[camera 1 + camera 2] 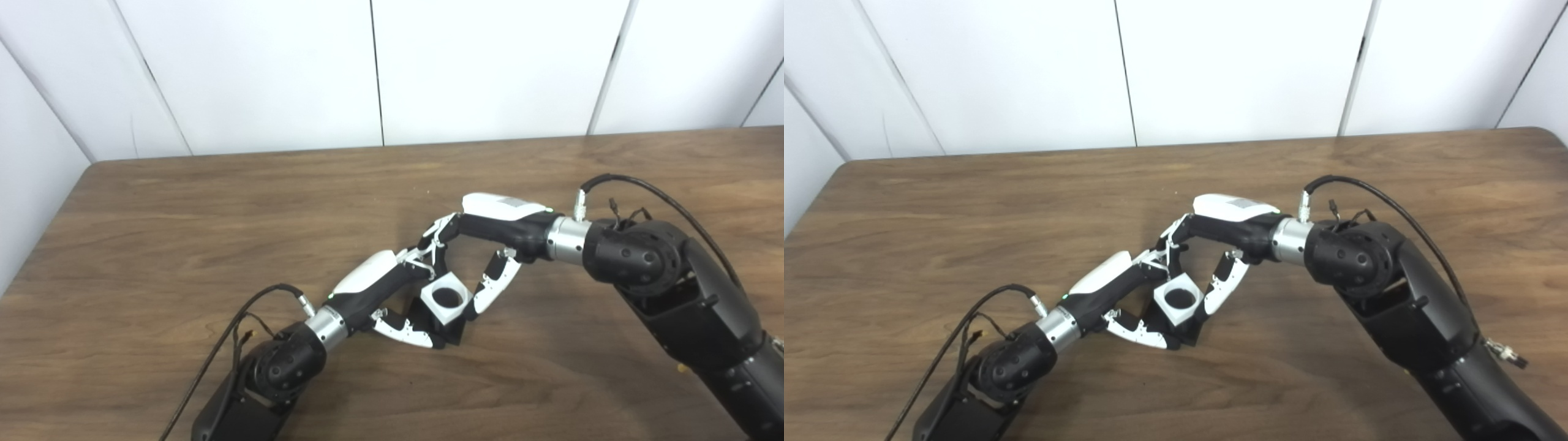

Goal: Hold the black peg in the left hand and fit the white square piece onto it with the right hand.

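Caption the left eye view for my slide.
The left robot hand closes around the black piece, the right one around the white square piece above the table.

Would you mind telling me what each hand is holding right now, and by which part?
The left hand grips the black peg at its base. The right hand pinches the white square piece by opposite sides.

Bright, even overhead light in both views. Soft diffuse shadows lie under both arms on the wooden table (184, 202). Mild sheen on the wood at frame center. White wall panels (490, 67) near blown out. Slight softness, little edge distortion.
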Motion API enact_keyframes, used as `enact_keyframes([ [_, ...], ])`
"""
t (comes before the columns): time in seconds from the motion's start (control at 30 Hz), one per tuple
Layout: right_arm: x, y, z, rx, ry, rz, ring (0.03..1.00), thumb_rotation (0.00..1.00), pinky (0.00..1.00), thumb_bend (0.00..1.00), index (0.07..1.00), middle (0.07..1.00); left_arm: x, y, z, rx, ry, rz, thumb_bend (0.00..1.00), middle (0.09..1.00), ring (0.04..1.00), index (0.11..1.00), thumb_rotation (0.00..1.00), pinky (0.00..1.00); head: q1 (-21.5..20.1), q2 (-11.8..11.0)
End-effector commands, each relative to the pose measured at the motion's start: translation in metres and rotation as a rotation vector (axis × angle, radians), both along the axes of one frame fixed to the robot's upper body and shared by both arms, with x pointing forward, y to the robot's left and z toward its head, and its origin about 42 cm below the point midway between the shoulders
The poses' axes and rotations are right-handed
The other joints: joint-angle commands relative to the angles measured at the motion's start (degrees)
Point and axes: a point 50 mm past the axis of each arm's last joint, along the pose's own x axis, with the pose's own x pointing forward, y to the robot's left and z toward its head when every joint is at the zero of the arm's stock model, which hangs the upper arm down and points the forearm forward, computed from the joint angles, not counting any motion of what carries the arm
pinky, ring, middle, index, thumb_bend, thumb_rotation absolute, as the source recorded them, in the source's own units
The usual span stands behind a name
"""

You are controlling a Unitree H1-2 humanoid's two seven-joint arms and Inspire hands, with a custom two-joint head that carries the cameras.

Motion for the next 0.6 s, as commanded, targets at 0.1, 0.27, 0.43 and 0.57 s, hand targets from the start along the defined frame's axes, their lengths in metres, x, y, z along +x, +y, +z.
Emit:
enact_keyframes([
  [0.1,0.006,0.007,0.017,0.028,-0.063,0.020,0.905,0.14,0.84,0.51,0.480,0.824,-0.013,-0.003,-0.029,0.119,0.118,-0.009,0.52,1.000,1.000,0.491,0.07,1.00,0.20,0.22],
  [0.27,0.006,0.009,0.013,0.025,-0.058,0.029,0.904,0.14,0.85,0.52,0.479,0.824,-0.012,-0.004,-0.028,0.118,0.111,-0.008,0.52,1.000,1.000,0.491,0.07,1.00,0.21,0.28],
  [0.43,0.005,0.008,0.008,0.018,-0.051,0.031,0.903,0.14,0.86,0.52,0.479,0.823,-0.012,-0.004,-0.027,0.114,0.116,-0.007,0.52,1.000,1.000,0.491,0.07,1.00,0.30,0.41],
  [0.57,0.005,0.007,0.006,0.004,-0.048,0.032,0.900,0.14,0.86,0.52,0.479,0.822,-0.011,-0.004,-0.026,0.114,0.119,-0.004,0.52,1.000,1.000,0.491,0.07,1.00,0.50,0.44],
])
